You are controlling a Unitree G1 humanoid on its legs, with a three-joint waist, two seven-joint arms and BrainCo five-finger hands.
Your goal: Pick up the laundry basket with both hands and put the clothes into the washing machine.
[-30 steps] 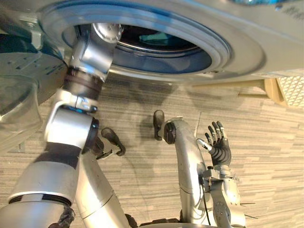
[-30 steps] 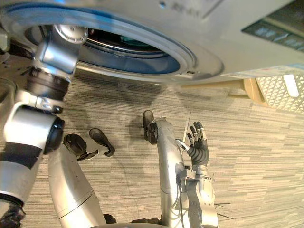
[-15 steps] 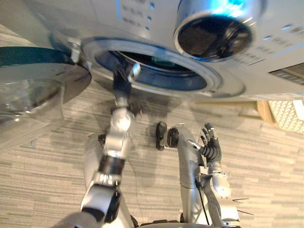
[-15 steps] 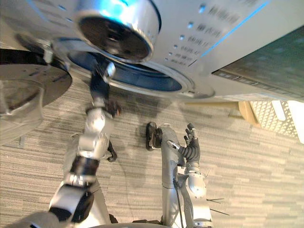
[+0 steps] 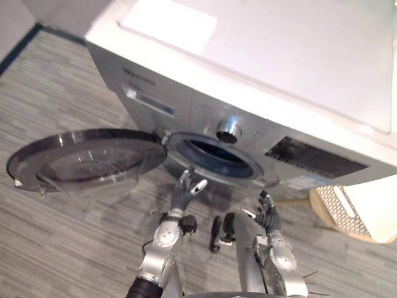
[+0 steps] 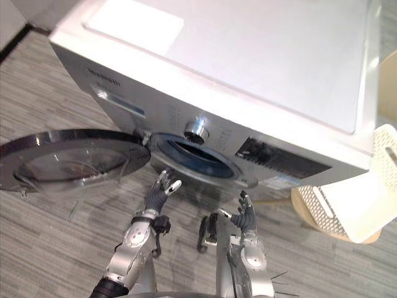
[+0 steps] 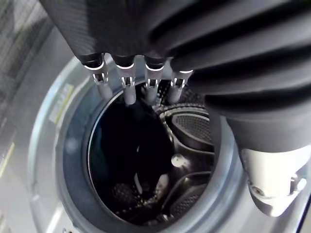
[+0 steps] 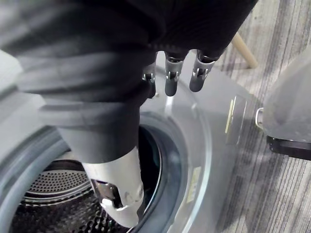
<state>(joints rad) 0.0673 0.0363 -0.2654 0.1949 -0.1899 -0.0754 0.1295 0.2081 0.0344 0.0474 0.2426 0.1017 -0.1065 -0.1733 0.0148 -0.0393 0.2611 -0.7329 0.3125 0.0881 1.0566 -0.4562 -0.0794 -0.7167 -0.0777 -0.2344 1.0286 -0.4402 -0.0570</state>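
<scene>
The silver washing machine [image 5: 260, 74] stands before me with its round glass door [image 5: 87, 158] swung wide to the left. Its drum opening [image 5: 214, 158] is dark inside, and I cannot make out clothes in it. My left hand [image 5: 186, 189] is open, fingers straight, just in front of the opening's lower rim; its wrist view looks straight into the drum [image 7: 146, 165]. My right hand [image 5: 267, 217] is open and raised below the machine's front at the right, holding nothing. The white perforated laundry basket [image 5: 366, 211] sits at the far right, away from both hands.
The basket rests on a round wooden stool [image 5: 322, 214] right of the machine. Grey striped carpet [image 5: 56, 236] covers the floor. The open door takes up the space to the left at drum height.
The camera has risen and pulled back, so much more of the machine now shows. My left arm has drawn out of the drum; its hand is now outside the opening. The right hand stays raised and open.
</scene>
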